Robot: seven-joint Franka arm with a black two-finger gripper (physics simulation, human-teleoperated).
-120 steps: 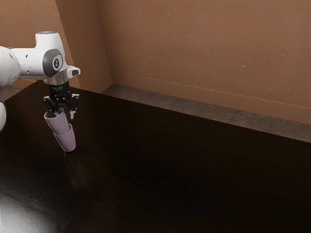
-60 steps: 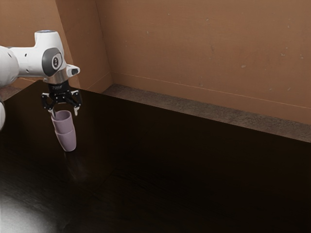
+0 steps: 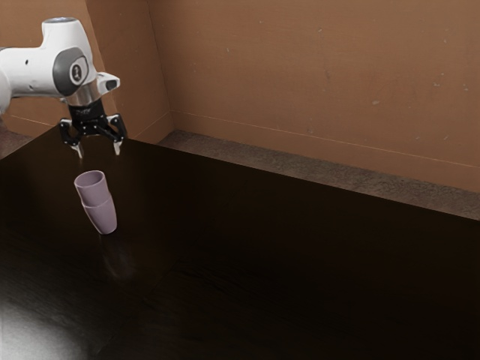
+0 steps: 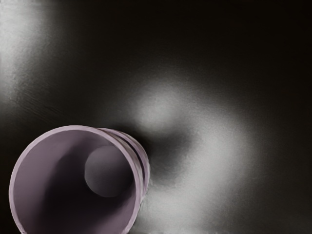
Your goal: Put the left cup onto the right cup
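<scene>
Item: one black two-finger gripper [image 3: 97, 150] on a white arm [image 3: 41, 69], entering from the exterior view's upper left. Condition: fingers spread wide, pointing down, nothing between them, touching nothing. Position: in the air above the cups and well apart from them, with a clear gap between the fingertips and the topmost rim. Item: upper cup [image 3: 90, 186], pale mauve, open mouth up, seated inside the lower cup so that only its top portion stands proud. Item: lower cup [image 3: 103, 217], same colour, base on the table, holding the upper cup in its mouth. The stacked pair leans slightly, the top tilted toward the exterior view's left. Location of the pair: near the table's edge at the exterior view's left, almost directly below the gripper. In the wrist view the upper cup's round mouth and inner floor face the camera, with bands of the stack's outer wall showing at one side. Item: table [image 3: 285, 255], dark, glossy, with soft pale reflections. Surround: a plain brown wall [image 3: 322, 67] behind the table.
</scene>
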